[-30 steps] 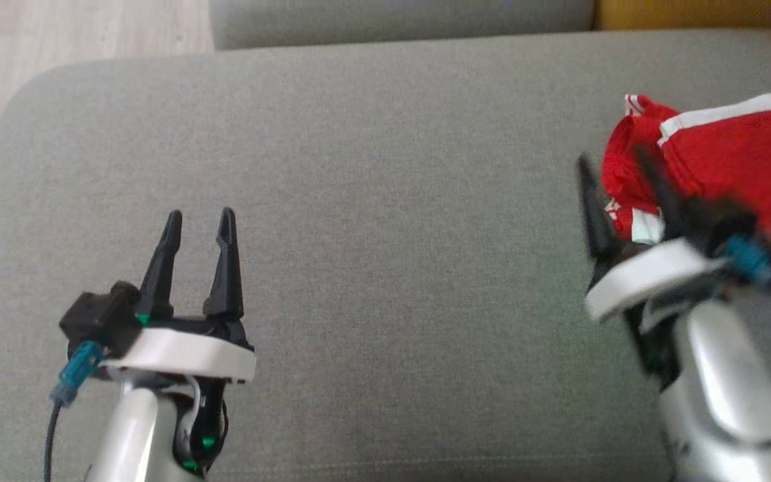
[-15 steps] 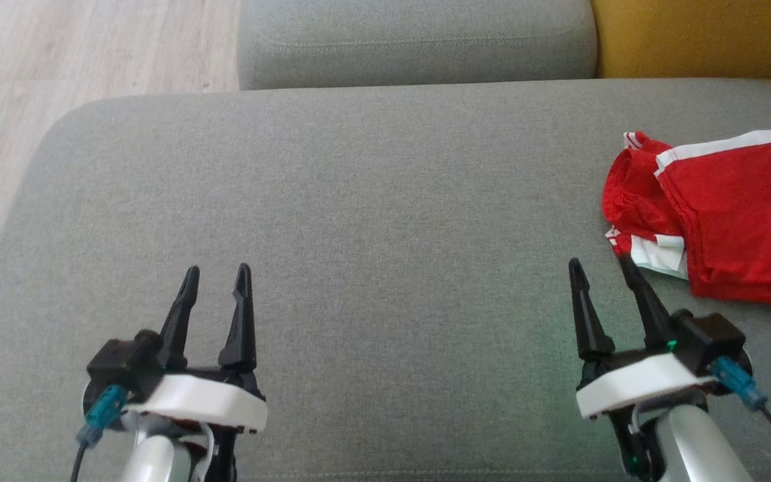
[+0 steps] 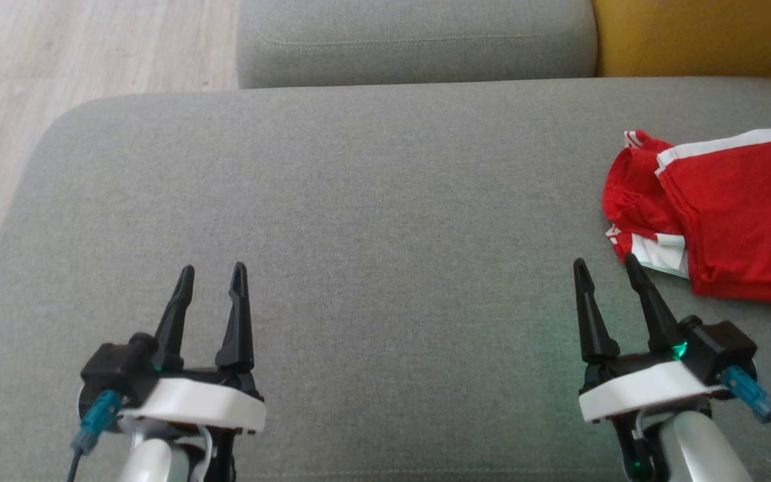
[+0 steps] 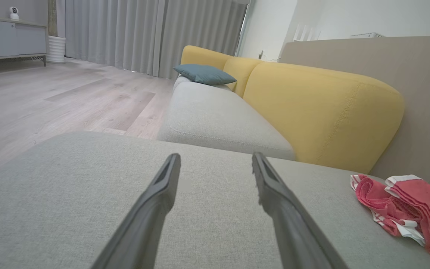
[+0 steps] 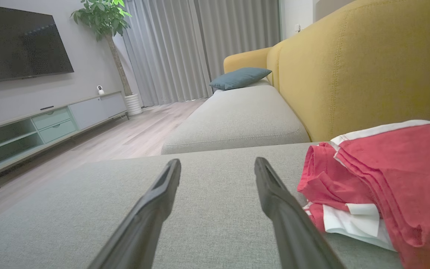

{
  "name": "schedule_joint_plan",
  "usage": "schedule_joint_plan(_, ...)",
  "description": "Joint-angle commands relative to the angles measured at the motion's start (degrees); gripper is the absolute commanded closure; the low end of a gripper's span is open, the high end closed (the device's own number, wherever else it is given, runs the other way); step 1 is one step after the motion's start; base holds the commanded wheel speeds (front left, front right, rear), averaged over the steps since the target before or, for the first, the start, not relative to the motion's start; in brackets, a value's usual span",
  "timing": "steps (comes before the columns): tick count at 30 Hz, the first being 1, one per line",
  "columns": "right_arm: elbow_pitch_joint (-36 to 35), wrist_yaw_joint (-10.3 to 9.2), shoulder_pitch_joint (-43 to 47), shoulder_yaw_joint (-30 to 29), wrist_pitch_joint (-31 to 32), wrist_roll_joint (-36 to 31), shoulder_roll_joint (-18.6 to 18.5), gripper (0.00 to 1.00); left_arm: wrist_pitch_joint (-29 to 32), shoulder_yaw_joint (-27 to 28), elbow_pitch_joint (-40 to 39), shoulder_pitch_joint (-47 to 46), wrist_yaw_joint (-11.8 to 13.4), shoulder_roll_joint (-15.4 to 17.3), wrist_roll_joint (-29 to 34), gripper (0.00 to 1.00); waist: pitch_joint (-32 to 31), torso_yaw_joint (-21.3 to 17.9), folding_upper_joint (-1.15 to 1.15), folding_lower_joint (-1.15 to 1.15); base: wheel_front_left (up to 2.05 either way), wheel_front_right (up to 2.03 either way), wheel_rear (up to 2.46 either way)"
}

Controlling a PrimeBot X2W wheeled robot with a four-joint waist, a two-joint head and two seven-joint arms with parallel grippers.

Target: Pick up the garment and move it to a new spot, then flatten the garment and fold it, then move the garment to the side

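The garment (image 3: pixel 733 214) is red with white trim and lies folded at the right end of the grey cushion (image 3: pixel 385 221); it also appears at the right in the left wrist view (image 4: pixel 405 209) and close by in the right wrist view (image 5: pixel 394 179). My right gripper (image 3: pixel 605 266) is open near the front edge, just left of the garment's near corner, with nothing between its fingers. At the front left my left gripper (image 3: pixel 211 271) stands open and empty, far from the garment.
A second grey seat cushion (image 3: pixel 419 40) lies beyond the first, with a yellow backrest (image 3: pixel 700 37) on the right and a blue pillow (image 4: pixel 203 74) farther along. Wooden floor (image 3: pixel 84 47) borders the cushion's left side. A TV cabinet (image 5: pixel 47 123) stands across the room.
My right gripper has drawn back from the garment toward the front edge, leaving the garment lying on the cushion. The head camera has tilted, shifting the whole picture down.
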Motion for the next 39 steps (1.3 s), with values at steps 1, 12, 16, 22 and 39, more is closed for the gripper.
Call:
schedule_joint_plan(1, -2.4, 0.18, -1.2, 1.3, -0.8, 0.2, 0.1, 0.0, -0.3, 1.8, -2.9, -1.7, 0.0, 0.4, 0.8, 0.0, 0.2, -0.1, 0.0, 0.0, 0.0, 0.0, 0.0)
schedule_joint_plan(12, -3.1, 0.18, -1.1, 1.4, -0.8, 0.9, 0.1, 0.0, -0.3, 2.7, -3.4, -1.5, -0.4, 0.4, 0.8, 0.0, 0.4, -0.4, 0.0, 0.0, 0.0, 0.0, 0.0)
schedule_joint_plan(16, -3.4, 0.18, -1.3, 1.8, -0.8, 1.2, 0.1, 0.0, -0.3, 3.2, -3.1, -1.0, -0.5, 0.4, -0.1, 0.0, 0.4, -0.6, 0.0, 0.0, 0.0, 0.0, 0.0)
schedule_joint_plan(22, -3.8, 0.18, -1.4, 2.4, -0.8, 1.6, 0.1, 0.0, -0.3, 3.9, -2.6, -1.0, -0.5, 0.4, -0.6, 0.0, 0.7, -0.6, 0.0, 0.0, 0.0, 0.0, 0.0)
schedule_joint_plan(39, 0.8, 0.0, 0.6, 1.1, 0.9, 5.6, -0.2, 1.0, 1.0, 2.4, 2.2, 1.4, -1.3, 0.0, -6.4, 1.0, 0.7, -0.7, 0.0, 0.0, 0.0, 0.0, 0.0)
